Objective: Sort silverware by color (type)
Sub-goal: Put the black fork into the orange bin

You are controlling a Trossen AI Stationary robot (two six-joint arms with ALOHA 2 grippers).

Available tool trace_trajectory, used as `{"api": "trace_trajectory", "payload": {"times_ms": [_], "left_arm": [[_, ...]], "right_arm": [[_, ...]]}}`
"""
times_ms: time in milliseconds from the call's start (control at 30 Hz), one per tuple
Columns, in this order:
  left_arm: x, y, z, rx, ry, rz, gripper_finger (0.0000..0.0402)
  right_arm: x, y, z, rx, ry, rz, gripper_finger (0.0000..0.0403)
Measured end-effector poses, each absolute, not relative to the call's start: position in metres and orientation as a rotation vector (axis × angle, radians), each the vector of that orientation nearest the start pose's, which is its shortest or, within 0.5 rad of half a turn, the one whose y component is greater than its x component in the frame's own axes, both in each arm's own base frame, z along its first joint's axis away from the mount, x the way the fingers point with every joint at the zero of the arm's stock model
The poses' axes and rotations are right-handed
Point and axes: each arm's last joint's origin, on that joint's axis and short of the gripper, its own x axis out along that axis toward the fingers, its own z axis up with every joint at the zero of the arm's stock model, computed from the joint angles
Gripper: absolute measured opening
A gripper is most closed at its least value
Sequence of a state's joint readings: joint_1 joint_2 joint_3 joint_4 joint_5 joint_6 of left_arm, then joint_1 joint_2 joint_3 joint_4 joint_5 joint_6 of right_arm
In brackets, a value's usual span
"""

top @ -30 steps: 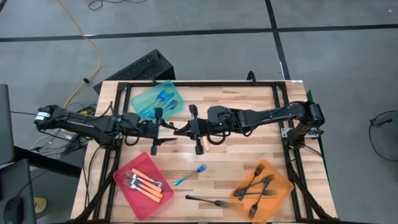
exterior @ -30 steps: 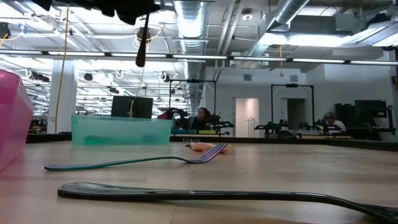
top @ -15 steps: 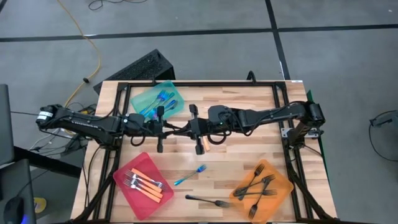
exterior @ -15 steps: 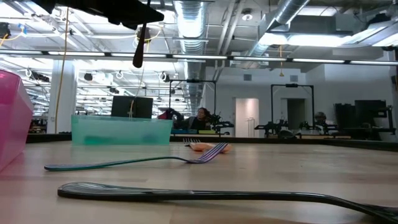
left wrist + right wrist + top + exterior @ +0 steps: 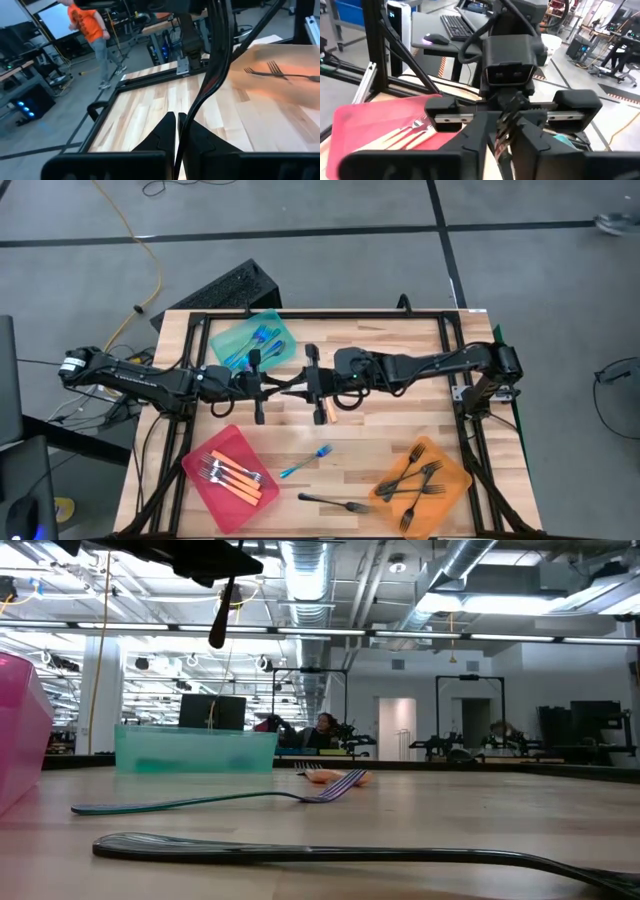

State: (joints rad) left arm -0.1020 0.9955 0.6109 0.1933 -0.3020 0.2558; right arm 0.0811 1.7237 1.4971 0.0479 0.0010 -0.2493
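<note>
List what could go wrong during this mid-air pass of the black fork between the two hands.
1. The left hand is shut on only a thin end of the black fork, high above the table. With the right hand at the other end, the fork may pivot or slip.
2. A drop would likely hit the orange fork lying below.
3. Most of the other black forks sit in the orange tray on the right arm's side, probably a long reach for the left arm.

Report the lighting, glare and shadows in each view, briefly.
High view: even overhead light, with only soft shadows under the arms on the table and no glare. Low view: bright ceiling lights turn the arm overhead into a silhouette, and the black fork nearest the lens carries a pale sheen. Left wrist view: the left gripper is dark against lit wood.
</note>
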Motion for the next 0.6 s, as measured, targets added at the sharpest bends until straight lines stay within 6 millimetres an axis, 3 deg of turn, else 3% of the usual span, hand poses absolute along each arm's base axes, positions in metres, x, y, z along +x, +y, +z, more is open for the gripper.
{"api": "trace_trajectory", "payload": {"times_ms": [300,600], "left_arm": [[0.219,-0.010,0.271,0.297,0.222,0.286,0.0001],[0.218,-0.009,0.271,0.279,0.224,0.310,0.0001]], "right_arm": [[0.396,0.023,0.356,-0.297,0.222,0.083,0.0214],[0.336,0.018,0.407,-0.305,0.223,0.068,0.0232]]}}
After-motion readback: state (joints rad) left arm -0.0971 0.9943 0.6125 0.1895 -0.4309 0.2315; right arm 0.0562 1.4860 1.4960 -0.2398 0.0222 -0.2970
